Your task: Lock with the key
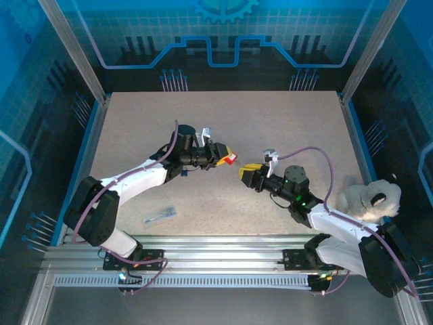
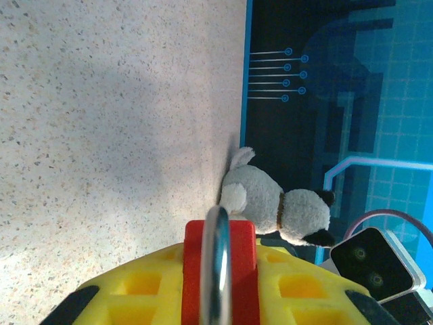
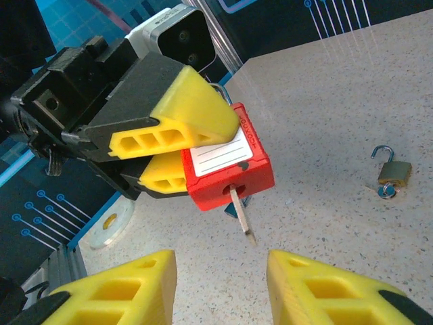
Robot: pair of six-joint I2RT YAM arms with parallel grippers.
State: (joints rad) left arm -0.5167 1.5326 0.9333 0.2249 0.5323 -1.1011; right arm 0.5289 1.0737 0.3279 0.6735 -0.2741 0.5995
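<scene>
We locate the key (image 3: 241, 215) at the lower face of the red padlock (image 3: 226, 166), where a slim metal strip projects out and down. A dark keyhole shows where the strip enters the body, but we cannot tell the head from the blade. The left gripper (image 3: 203, 150) is clamped on the padlock body and holds it clear of the desk (image 3: 338, 101), with the silver shackle (image 2: 218, 264) running between its yellow fingers. The right gripper (image 3: 222, 267) stands with its fingers apart and nothing between them, and the tip of the key lies just beyond the gap, untouched. We judge the key to be very light, stiff and thin, with smooth faces that may slide on the wide pads. We therefore advise taking it across its flat faces rather than its edges. The hold should sit close to the padlock, so that the turn passes along the shaft without bending it. The padlock body appears to be rigid plastic and should resist the twist if the clamp on it holds. A small brass padlock (image 3: 392, 170) lies on the desk well to the far side and is not the target.
</scene>
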